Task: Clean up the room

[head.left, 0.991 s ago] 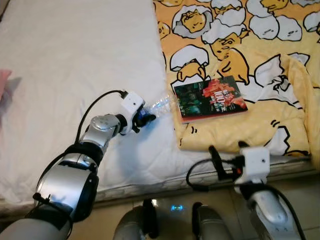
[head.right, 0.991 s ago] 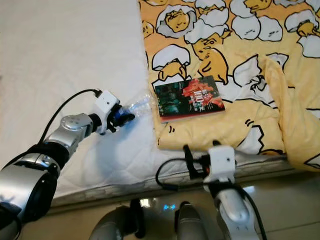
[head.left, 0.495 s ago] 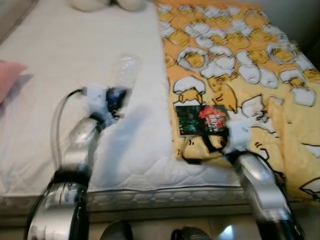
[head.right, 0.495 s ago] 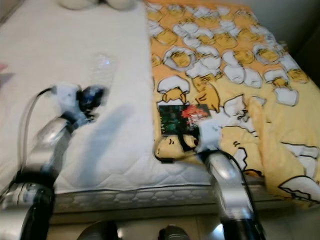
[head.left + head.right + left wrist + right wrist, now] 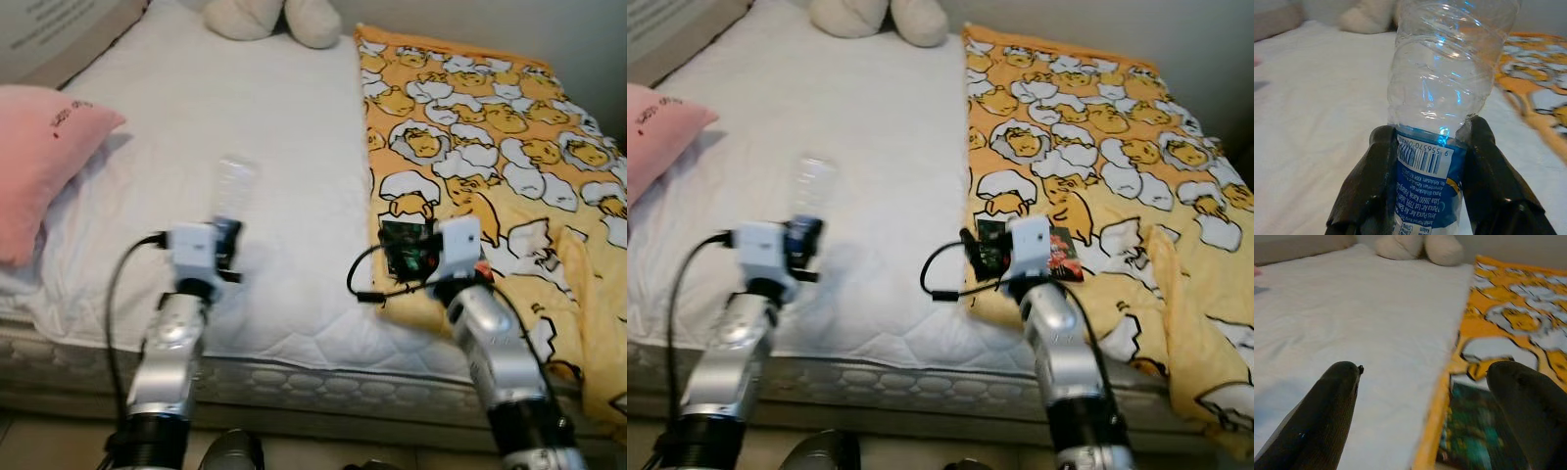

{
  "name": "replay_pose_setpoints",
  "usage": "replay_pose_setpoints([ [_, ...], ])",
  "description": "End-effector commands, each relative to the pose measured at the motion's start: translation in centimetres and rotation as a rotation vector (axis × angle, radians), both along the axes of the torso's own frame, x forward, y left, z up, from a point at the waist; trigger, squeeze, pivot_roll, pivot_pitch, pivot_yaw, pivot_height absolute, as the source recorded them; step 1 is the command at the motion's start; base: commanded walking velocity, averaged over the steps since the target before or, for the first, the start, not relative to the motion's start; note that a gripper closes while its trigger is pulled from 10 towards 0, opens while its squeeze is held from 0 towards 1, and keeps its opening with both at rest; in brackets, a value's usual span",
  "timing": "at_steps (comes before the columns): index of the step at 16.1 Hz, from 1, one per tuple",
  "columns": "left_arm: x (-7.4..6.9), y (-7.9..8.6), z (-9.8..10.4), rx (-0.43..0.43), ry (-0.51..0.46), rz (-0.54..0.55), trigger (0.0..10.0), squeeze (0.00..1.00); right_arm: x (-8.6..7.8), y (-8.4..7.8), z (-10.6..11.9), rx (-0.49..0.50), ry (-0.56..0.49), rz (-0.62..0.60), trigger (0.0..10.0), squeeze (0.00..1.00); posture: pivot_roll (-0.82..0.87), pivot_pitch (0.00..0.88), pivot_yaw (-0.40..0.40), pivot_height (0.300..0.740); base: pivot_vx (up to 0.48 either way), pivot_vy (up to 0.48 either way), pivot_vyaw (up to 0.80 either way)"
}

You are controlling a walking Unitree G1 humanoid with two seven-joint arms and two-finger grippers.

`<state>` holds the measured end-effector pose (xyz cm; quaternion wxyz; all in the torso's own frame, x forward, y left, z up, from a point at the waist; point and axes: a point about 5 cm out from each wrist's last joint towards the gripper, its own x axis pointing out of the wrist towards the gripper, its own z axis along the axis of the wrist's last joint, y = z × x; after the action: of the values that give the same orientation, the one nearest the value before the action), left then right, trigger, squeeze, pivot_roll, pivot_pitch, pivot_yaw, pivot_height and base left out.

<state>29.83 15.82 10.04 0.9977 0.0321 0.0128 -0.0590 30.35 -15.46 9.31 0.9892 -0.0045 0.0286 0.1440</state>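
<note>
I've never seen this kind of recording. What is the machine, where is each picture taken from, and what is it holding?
This is a humanoid robot standing at a bed, tidying the room. Two pictures come from cameras in its head, looking down past its silver arms. The other two come from cameras on its wrists, looking along each claw's black fingers. The left claw is shut on a clear plastic bottle with a blue label, held above the white mattress. The right claw is open, above a book lying on the yellow cartoon blanket. A pink pillow and a cream plush toy also lie on the bed.
</note>
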Motion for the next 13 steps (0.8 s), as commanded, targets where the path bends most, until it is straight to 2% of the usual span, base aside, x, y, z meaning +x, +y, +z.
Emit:
replay_pose_setpoints([
  [1,0.6,-1.2,1.7,0.012,-0.056,-0.048,10.0,0.00,-0.1,-0.9,0.3,-0.010,-0.027,-0.046,10.0,0.00,0.02,0.000,-0.061,0.740,0.000,0.000,0.00],
  [4,1.7,-1.3,2.2,0.052,-0.053,-0.090,10.0,0.00,-0.6,-1.0,0.5,-0.023,-0.071,-0.105,10.0,0.00,0.00,0.000,-0.003,0.740,0.000,0.000,0.00],
  [7,1.6,-1.7,2.0,0.045,-0.031,-0.136,10.0,0.00,-0.8,-1.1,0.8,-0.010,-0.091,-0.148,10.0,0.00,-0.02,0.000,0.033,0.740,0.000,0.000,0.00],
  [9,1.3,-2.2,1.8,-0.020,-0.022,-0.116,10.0,0.00,-0.8,-1.3,0.5,0.014,-0.068,-0.167,10.0,0.00,-0.02,0.000,0.036,0.740,0.000,0.000,0.00],
  [10,1.0,-2.8,1.6,-0.075,-0.013,-0.106,10.0,0.00,-0.7,-1.3,0.1,0.076,-0.010,-0.151,10.0,0.00,-0.02,0.000,0.034,0.740,0.000,0.000,0.00],
  [13,0.6,-3.4,1.1,-0.088,0.007,-0.107,10.0,0.00,-0.9,-1.4,0.3,0.039,-0.017,-0.104,10.0,0.00,-0.02,0.000,0.021,0.740,-0.094,0.000,0.00],
])
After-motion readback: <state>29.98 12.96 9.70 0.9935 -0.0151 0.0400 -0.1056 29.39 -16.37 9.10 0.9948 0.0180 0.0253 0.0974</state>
